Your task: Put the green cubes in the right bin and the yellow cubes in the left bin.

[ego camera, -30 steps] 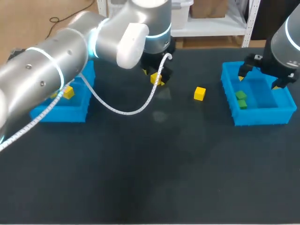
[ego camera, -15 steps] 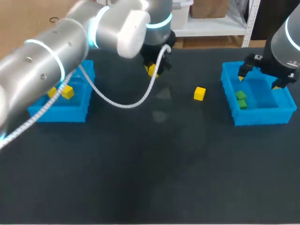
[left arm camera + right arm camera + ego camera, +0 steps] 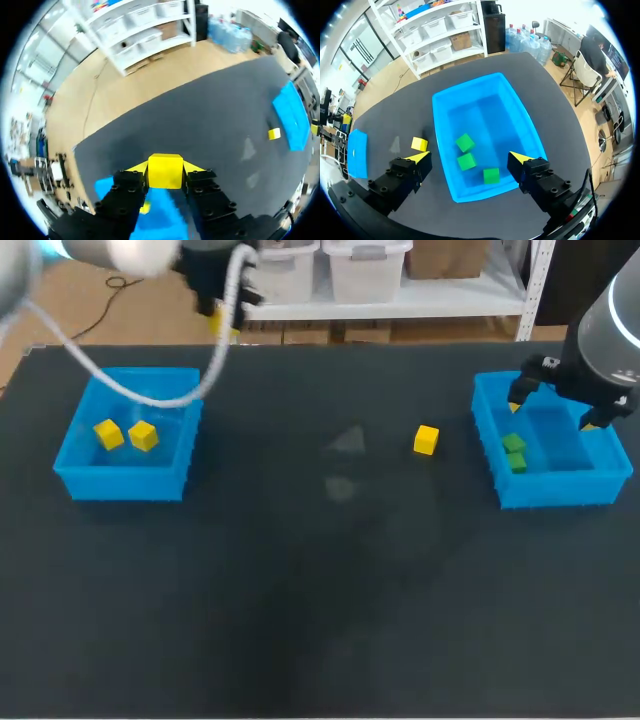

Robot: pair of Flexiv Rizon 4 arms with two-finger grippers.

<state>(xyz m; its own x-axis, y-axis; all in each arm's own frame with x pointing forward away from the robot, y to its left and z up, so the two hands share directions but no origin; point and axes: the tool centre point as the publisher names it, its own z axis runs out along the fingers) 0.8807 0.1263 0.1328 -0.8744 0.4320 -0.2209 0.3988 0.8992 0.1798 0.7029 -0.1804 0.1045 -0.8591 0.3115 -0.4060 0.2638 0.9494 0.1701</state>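
One loose yellow cube (image 3: 426, 439) near the right bin (image 3: 487, 445), one pinched

Right gripper (image 3: 470, 157), fingers spread, hangs over the right bin with three green cubes (image 3: 465, 142). Left gripper (image 3: 165, 172) pinches the held yellow cube (image 3: 165, 169) above the tabletop's (image 3: 320, 620) far edge.

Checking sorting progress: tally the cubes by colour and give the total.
Yellow cubes: 4, two in left bin, one on table, one in left gripper.
Green cubes: 3, all in right bin.
Total: 7 cubes.
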